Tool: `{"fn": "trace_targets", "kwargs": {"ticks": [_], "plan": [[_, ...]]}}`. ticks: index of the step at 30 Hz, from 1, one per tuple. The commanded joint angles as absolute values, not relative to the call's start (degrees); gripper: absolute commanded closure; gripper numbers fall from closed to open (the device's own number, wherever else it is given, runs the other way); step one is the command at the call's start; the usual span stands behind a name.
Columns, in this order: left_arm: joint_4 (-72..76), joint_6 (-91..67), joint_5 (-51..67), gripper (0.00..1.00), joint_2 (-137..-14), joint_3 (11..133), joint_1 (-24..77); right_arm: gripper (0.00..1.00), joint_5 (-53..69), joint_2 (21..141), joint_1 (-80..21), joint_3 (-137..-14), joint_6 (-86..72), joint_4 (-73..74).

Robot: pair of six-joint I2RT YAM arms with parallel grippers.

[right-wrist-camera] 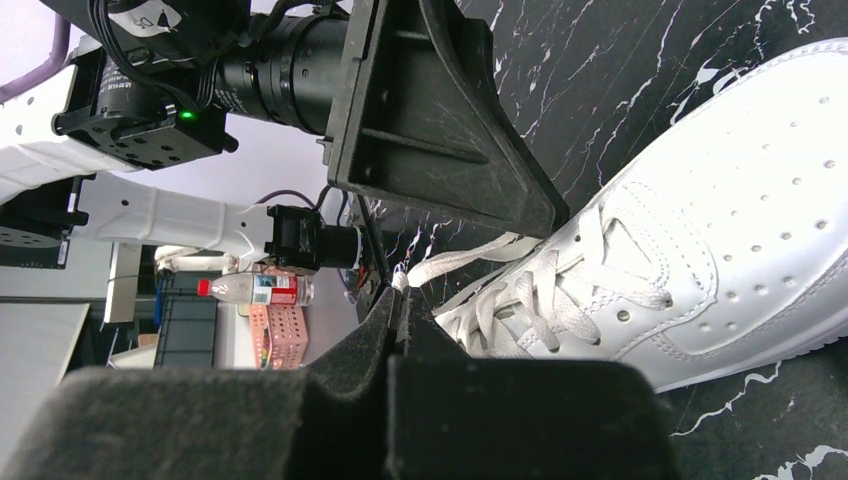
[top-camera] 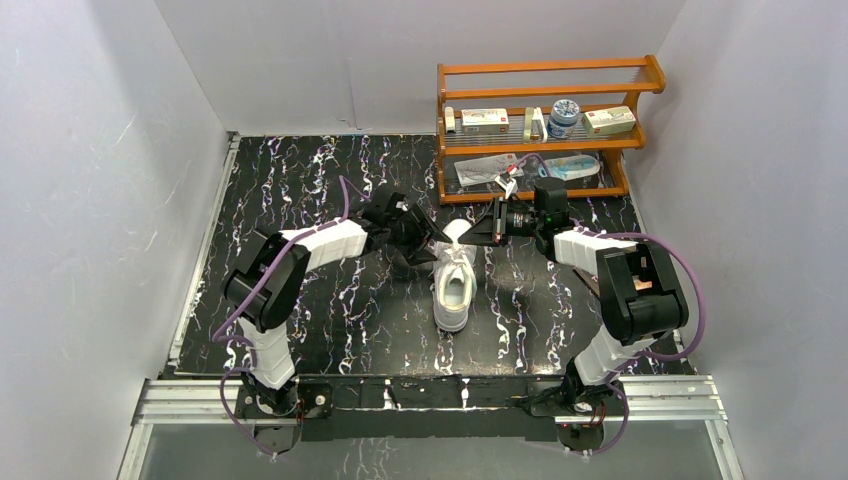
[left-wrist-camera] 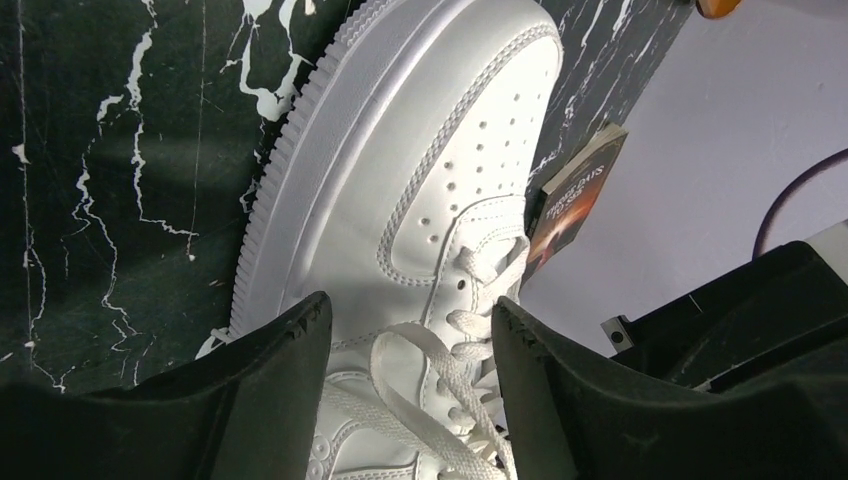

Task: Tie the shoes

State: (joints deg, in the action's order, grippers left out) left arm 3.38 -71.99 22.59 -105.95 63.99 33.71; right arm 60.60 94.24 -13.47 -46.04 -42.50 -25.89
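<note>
The shoe [top-camera: 455, 290] sits in the middle of the desk [top-camera: 320, 180], untied. Our right claw [right-wrist-camera: 398, 300] pinches a lace [right-wrist-camera: 465, 260]. Our left claw [left-wrist-camera: 410, 305] is spread over the shoe. We think the whole bow is left.

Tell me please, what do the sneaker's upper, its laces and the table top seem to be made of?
Sneaker upper: smooth white leather or a synthetic imitation, matte sheen, with stitched seams and punched holes. Laces: flat woven fabric, faintly textured. Table top: black with white veins like marble, possibly only a printed sheet.
</note>
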Motion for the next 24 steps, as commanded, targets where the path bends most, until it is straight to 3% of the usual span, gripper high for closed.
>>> {"fn": "trace_targets", "kwargs": {"ticks": [1, 15, 24], "plan": [[0.8, -72.6, 22.6, 0.47, -106.1, 66.4, 34.8, 1.0, 61.4, 92.5, -13.4, -46.8, -41.9, -28.0], [0.6, -68.9, 18.2, 0.98, -100.2, 63.9, 35.4, 1.0, 58.5, 90.5, -13.6, -46.8, -40.8, -24.4], [-1.5, -66.3, 17.8, 1.0, -93.8, 59.3, 35.6, 1.0, 47.8, 85.1, -13.7, -49.7, -36.7, -10.2]]}}
